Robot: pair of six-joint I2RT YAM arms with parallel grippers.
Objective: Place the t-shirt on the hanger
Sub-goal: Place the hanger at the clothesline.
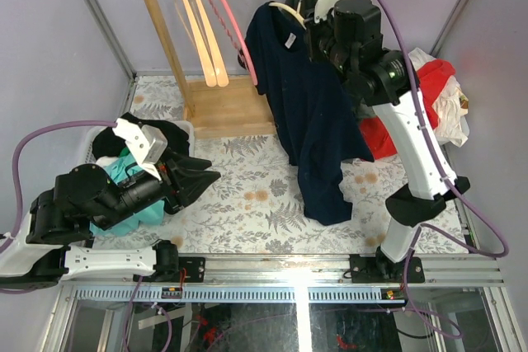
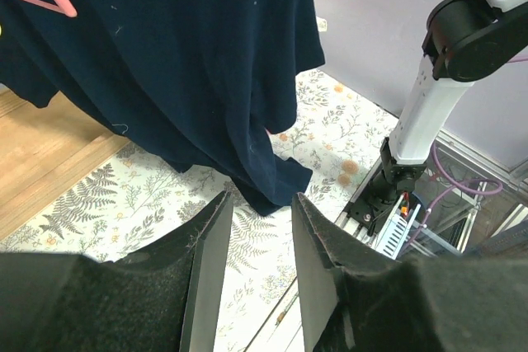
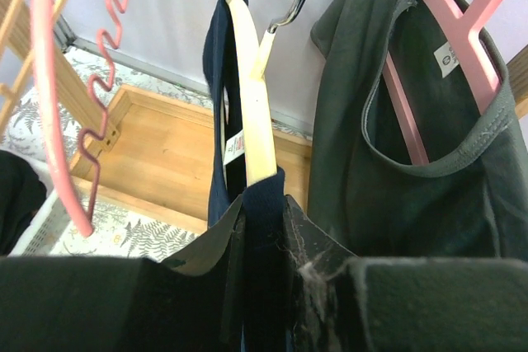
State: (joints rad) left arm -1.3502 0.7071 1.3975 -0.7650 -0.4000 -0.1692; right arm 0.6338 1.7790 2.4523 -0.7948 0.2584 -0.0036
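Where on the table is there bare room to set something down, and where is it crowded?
The table is bare in the middle, between the left fingers and the hanging t-shirt, and along the near edge before its hem. Crowded: the basket at left, the rack base behind, the red pile at right.

I'm working in a robot test cell, not a home; plain lilac panel walls [image 1: 49, 22] box in the table [image 1: 214, 228]; an aluminium rail [image 1: 247, 274] with loose cables [image 1: 62, 127] runs at six o'clock (a wooden clothes rack [image 1: 231, 109] stands at twelve).
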